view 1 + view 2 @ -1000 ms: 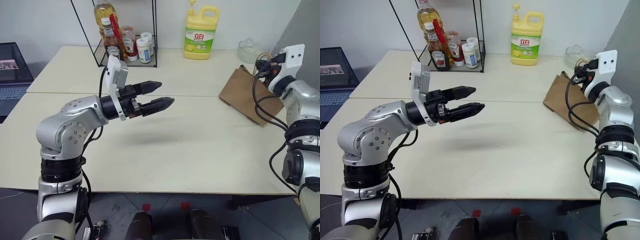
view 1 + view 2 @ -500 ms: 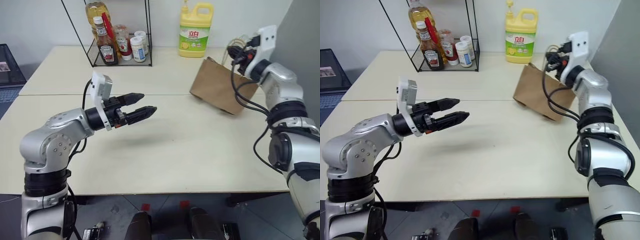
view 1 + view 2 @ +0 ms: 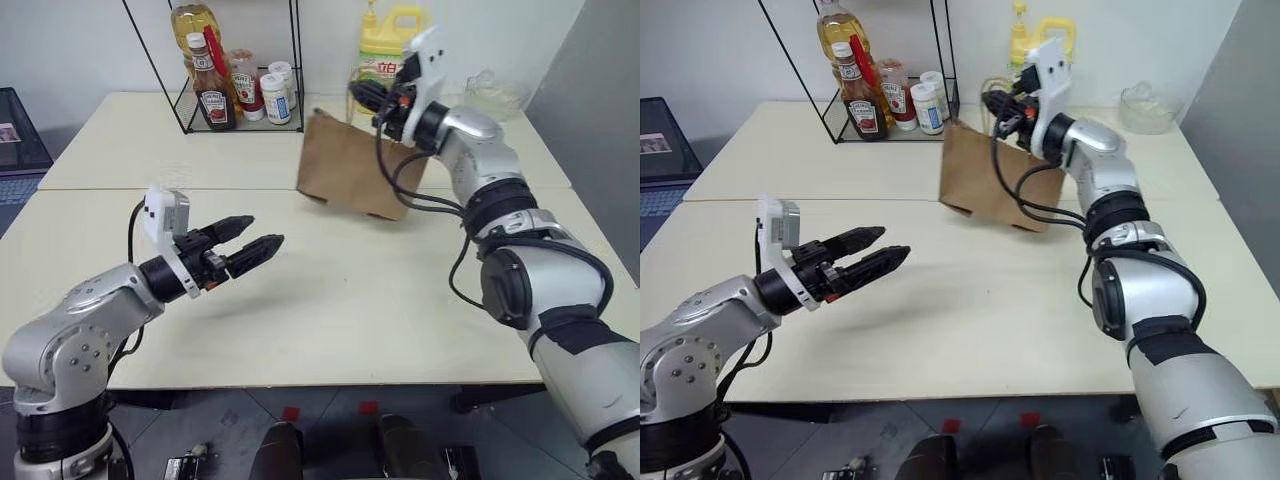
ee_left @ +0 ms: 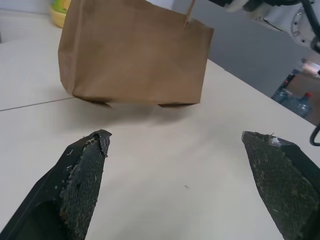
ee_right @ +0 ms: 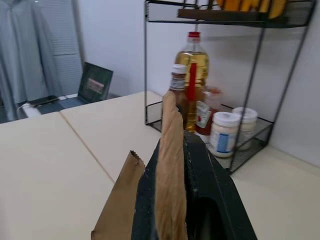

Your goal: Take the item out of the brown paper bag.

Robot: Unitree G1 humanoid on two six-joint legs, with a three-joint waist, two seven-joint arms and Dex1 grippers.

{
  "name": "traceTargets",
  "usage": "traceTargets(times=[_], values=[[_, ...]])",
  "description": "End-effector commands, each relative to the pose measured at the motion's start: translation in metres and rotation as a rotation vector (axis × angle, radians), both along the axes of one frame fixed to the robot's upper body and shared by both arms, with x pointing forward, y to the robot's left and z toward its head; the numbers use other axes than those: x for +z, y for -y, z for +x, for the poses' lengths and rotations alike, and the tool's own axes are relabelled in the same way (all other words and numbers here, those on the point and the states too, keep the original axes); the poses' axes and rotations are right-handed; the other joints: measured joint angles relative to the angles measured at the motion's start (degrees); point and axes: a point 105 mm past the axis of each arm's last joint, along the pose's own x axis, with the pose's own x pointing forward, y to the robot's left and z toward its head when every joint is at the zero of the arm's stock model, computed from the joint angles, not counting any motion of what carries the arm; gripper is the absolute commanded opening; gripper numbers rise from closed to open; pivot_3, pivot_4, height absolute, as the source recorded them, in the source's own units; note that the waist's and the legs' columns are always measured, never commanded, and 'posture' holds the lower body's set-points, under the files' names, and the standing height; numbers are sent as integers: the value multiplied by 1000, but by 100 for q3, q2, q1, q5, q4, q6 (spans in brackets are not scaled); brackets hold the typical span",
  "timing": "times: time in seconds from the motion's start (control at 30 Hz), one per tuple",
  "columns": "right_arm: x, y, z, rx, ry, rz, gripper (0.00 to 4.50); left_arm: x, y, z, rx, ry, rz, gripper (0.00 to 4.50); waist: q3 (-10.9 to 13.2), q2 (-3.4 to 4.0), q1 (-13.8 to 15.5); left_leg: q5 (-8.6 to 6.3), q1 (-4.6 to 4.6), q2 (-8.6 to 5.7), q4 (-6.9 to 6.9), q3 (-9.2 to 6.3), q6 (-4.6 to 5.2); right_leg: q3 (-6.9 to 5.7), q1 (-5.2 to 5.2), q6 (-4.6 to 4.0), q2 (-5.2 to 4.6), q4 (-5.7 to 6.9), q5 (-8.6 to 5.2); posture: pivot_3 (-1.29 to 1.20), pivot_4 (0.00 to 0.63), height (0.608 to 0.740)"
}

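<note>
Two cream tables (image 3: 330, 300) butted together fill the left eye view, with a white wall behind. At the upper left stands a black wire rack (image 3: 235, 70) holding sauce bottles (image 3: 208, 90) and white jars (image 3: 273, 98); a tall oil bottle (image 3: 190, 25) rises behind them. Near the top centre, a yellow jug (image 3: 385, 50) is partly hidden by the right gripper; the brown paper bag (image 3: 355, 170) hangs tilted, its lower corner just above the table. The right gripper (image 3: 375, 100) is clamped on the bag's twine handle. At the lower left, the left gripper (image 3: 255, 238) hovers over the table with its two black fingers apart, well apart from the bag. The bottle inside the bag cannot be seen.

From the left wrist, the bag (image 4: 132, 50) sits in the upper half of the frame, a twine handle (image 4: 190, 12) at its top, and both fingers (image 4: 85, 170) stand wide at the bottom corners.

From the right wrist, the black fingers (image 5: 210, 190) pinch the bag's twisted handle (image 5: 170, 170) at centre bottom, with the rack (image 5: 210, 75) behind and a laptop (image 5: 94, 85) at left.
</note>
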Motion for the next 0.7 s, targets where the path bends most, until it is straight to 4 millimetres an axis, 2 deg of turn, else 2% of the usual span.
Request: traceTargets(times=[0.03,0.3,0.53,0.7], values=[[35,-16,-13,53,126,5,21,10,-6,-11,28,63,8,4500,0,0,-1,0,0,0,0,0,0,0,0,0,0,0,0,0,150,740],[34,-50,-25,150,145,-17,21,-2,-17,-21,93,37,16,4500,0,-1,-12,-1,0,1,-2,2,2,1,-5,-2,1,4,-1,0,150,740],[31,-61,-31,196,148,-33,21,0,-22,-24,106,44,30,4500,0,-1,-4,-4,1,1,-2,1,7,0,-5,-3,2,5,-2,0,150,740],[19,-69,-33,211,133,-39,21,-6,-20,-26,106,28,45,4500,1,-1,-13,-4,1,2,-2,1,7,0,-7,-3,2,6,-2,0,150,740]])
